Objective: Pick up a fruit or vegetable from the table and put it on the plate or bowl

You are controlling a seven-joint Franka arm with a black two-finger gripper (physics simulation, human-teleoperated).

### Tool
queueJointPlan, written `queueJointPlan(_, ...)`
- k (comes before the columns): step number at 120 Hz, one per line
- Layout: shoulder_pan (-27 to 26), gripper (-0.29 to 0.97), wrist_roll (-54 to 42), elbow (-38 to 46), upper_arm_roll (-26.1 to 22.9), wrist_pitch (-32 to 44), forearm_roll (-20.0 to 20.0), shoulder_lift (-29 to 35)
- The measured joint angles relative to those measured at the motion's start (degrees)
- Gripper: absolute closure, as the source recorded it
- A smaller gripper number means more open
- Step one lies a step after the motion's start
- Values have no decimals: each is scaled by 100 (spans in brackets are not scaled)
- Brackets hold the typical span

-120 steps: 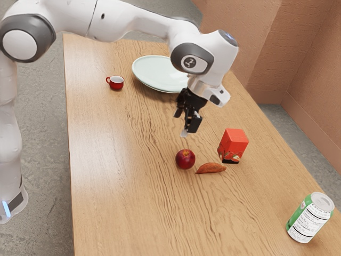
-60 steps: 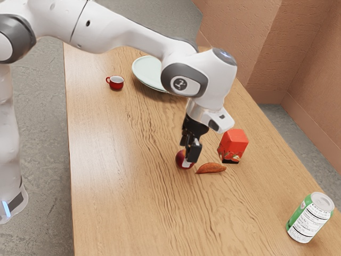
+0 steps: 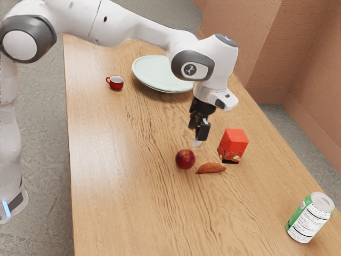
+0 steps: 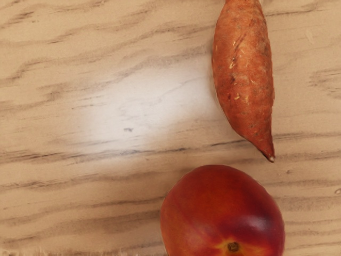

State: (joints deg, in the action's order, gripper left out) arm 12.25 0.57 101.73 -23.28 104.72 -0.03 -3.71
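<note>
A red apple (image 3: 185, 159) lies on the wooden table (image 3: 122, 176), with an orange sweet potato (image 3: 211, 168) just to its right in the exterior view. My gripper (image 3: 199, 140) hangs open and empty a little above the apple, slightly toward the red box. In the wrist view, the apple (image 4: 222, 212) sits at the bottom edge and the sweet potato (image 4: 243, 74) lies beyond it. A pale green plate (image 3: 154, 72) rests at the far end of the table, partly hidden behind my arm.
A red box (image 3: 233, 145) stands close to the gripper, on the exterior view's right. A small red cup (image 3: 115, 82) sits left of the plate. A green-and-white can (image 3: 310, 217) stands near the table's front right corner.
My hand dropped down to the apple half a second ago and has since risen again without it. The apple and sweet potato have not moved.
</note>
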Motion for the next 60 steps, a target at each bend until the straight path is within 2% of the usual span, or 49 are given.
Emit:
queueJointPlan(9,521,0,-76,11,15,-1,9,-19)
queueJointPlan(18,637,0,-147,13,11,3,22,-44)
queueJointPlan(28,394,0,-218,-14,23,9,38,-120)
queueJointPlan(39,-448,0,-296,-254,661,14,79,-417)
queueJointPlan(60,-713,0,-415,-295,847,18,93,-472)
